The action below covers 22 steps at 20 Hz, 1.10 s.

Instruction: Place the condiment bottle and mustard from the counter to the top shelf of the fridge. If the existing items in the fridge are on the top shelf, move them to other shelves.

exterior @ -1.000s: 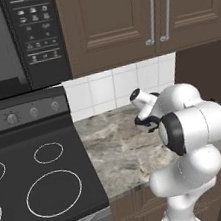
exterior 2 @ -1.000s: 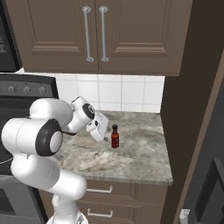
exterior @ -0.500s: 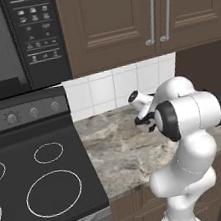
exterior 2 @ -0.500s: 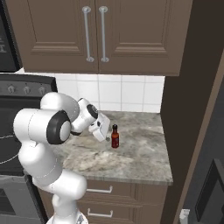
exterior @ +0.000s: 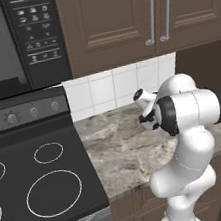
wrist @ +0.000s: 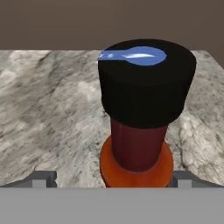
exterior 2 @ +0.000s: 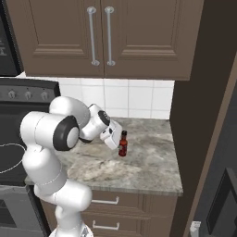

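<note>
The bottle (exterior 2: 122, 144), slim, dark red with a black cap, stands upright on the stone tabletop (exterior 2: 148, 162), well in from the front edge and about midway to the tiled wall. The hand (exterior 2: 114, 140) sits right beside it at neck height, tilted downward; its jaws stand wide apart and grip nothing. In the hand view the bottle (wrist: 140, 127) sits between the two finger tips (wrist: 41, 178), one low on either side, with the cap looming very close to the camera.

Risks noted:

- The bottle is narrow and tall, so I judge it easy to topple. If one finger meets it before the other, it could be pushed sideways and fall.
- The hand appears level with the neck and cap rather than the body. A grip taken that high may let the bottle swing or slip when lifted.
- Any further forward travel before closing could drive the palm into the cap and knock the bottle toward the wall.
- The arm's elbow (exterior: 193, 109) is folded close over the tabletop, leaving little room for a clean withdrawal.
</note>
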### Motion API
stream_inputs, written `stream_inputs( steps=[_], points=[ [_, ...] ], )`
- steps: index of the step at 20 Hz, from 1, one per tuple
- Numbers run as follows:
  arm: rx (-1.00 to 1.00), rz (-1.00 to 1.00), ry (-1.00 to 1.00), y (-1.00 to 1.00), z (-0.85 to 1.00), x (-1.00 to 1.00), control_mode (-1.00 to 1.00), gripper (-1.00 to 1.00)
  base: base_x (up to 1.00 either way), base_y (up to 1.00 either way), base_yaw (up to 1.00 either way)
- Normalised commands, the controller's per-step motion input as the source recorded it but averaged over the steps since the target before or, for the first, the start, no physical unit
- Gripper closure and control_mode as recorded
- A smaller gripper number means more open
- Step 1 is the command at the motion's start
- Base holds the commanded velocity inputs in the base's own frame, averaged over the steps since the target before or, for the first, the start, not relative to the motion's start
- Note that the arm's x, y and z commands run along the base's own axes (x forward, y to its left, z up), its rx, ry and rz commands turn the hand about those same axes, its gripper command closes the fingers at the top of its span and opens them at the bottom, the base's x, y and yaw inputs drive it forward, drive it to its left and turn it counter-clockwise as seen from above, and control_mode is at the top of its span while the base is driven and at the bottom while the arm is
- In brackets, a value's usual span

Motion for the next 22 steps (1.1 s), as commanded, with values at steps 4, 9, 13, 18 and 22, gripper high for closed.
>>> stream_inputs(
  steps=[4, 9, 13, 18, 22],
  points=[
    [0.0, 0.0, 0.0, -0.01, 0.0, 0.0, -1.0, -1.0, 0.0, 0.0, 0.0],
    [0.0, 0.0, 0.0, 0.0, -0.03, 0.0, -1.0, 1.0, 0.0, 0.0, 0.0],
    [0.0, 0.0, 0.0, 0.0, 0.0, 0.01, -1.0, 1.0, 0.0, 0.0, 0.0],
    [0.0, 0.0, -0.04, 0.0, 0.05, -0.22, -1.0, 1.0, 0.0, 0.0, 0.0],
    [0.0, 0.03, -0.24, 0.0, 0.78, -0.82, -1.0, 1.0, 0.0, 0.0, 0.0]
  ],
)
